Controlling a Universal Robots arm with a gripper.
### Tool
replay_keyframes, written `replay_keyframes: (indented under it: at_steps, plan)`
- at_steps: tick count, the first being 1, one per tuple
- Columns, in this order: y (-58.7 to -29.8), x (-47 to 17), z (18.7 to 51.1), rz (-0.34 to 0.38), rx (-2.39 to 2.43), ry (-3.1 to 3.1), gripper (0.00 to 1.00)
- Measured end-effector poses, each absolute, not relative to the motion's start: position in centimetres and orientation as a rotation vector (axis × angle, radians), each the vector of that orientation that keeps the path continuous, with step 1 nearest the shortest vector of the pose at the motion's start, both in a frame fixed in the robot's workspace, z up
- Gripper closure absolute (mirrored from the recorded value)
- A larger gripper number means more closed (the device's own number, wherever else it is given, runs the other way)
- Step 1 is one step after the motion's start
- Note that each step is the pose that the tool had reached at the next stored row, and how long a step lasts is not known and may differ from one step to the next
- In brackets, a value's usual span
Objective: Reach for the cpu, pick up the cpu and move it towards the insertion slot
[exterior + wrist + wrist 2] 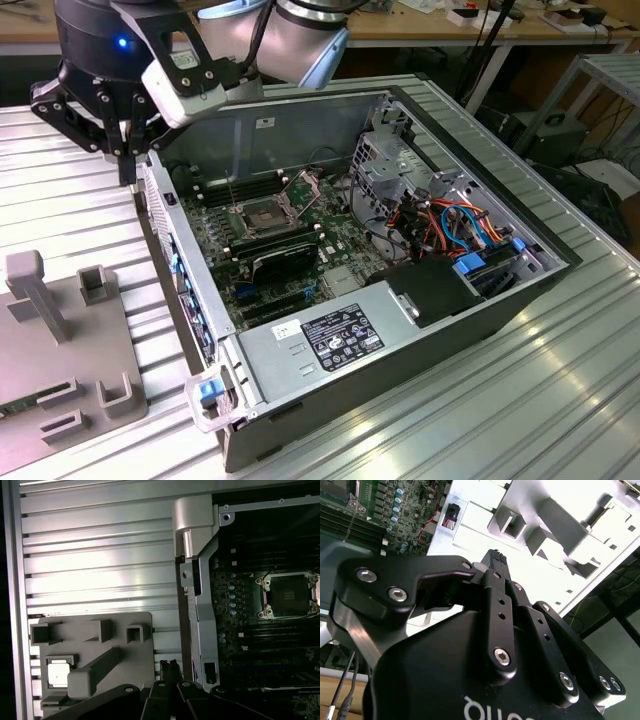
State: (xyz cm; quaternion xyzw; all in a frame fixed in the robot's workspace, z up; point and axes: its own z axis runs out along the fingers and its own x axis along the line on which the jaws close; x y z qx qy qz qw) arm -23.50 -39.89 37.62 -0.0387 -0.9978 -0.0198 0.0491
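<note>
The black two-fingered gripper (pixel 128 172) hangs above the ribbed aluminium table (pixel 560 400), just beside the far corner of the open grey-metal computer case (pixel 300 120) on the exterior view's left; in both wrist views its slim fingers (pixel 163 668) lie together or very nearly so, with nothing between them. The cpu (pixel 57 674), a small flat pale-gold square chip, sits face-up in a square recess of the grey plastic fixture plate (pixel 85 647), well apart from the gripper (pixel 168 666) and untouched. The insertion slot (pixel 262 215), a silver-framed square socket with a dark centre, lies open on the green board inside the case; the first wrist view shows it too (pixel 289 595).

The chip looks light, thin and rigid; its underside contacts and the socket pins are probably delicate, so squeezing hard or tilting it is risky. The safest hold seems to be across two opposite edges, fingers clear of the face; the recess walls stand close round it, leaving little room.
</note>
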Motion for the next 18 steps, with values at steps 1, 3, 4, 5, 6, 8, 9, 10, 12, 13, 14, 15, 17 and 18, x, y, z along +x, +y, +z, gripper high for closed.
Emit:
replay_keyframes:
  at_steps: [1, 3, 4, 5, 6, 8, 9, 10, 12, 13, 14, 15, 17, 18]
  plan:
    - [-39.9, -23.6, 37.6, -0.06, -0.118, -3.039, 0.89]
    - [-39.9, -23.7, 37.6, -0.06, -0.118, -3.038, 0.89]
    - [-39.9, -23.8, 37.6, -0.06, -0.118, -3.037, 0.89]
    - [-39.9, -23.9, 37.6, -0.06, -0.118, -3.036, 0.89]
    - [-39.9, -23.9, 37.6, -0.06, -0.118, -3.035, 0.89]
    - [-39.9, -24.1, 37.5, -0.06, -0.118, -3.034, 0.89]
    - [-39.9, -24.2, 37.5, -0.06, -0.118, -3.033, 0.89]
    - [-40.0, -24.3, 37.5, -0.059, -0.118, -3.032, 0.89]
    - [-40.0, -24.5, 37.5, -0.059, -0.118, -3.03, 0.89]
    - [-40.1, -24.7, 37.4, -0.059, -0.118, -3.029, 0.89]
    - [-40.1, -24.9, 37.4, -0.059, -0.118, -3.028, 0.89]
    - [-40.2, -25.1, 37.4, -0.059, -0.118, -3.026, 0.89]
    - [-40.3, -25.7, 37.3, -0.059, -0.118, -3.021, 0.89]
    - [-40.3, -25.8, 37.3, -0.059, -0.118, -3.021, 0.89]
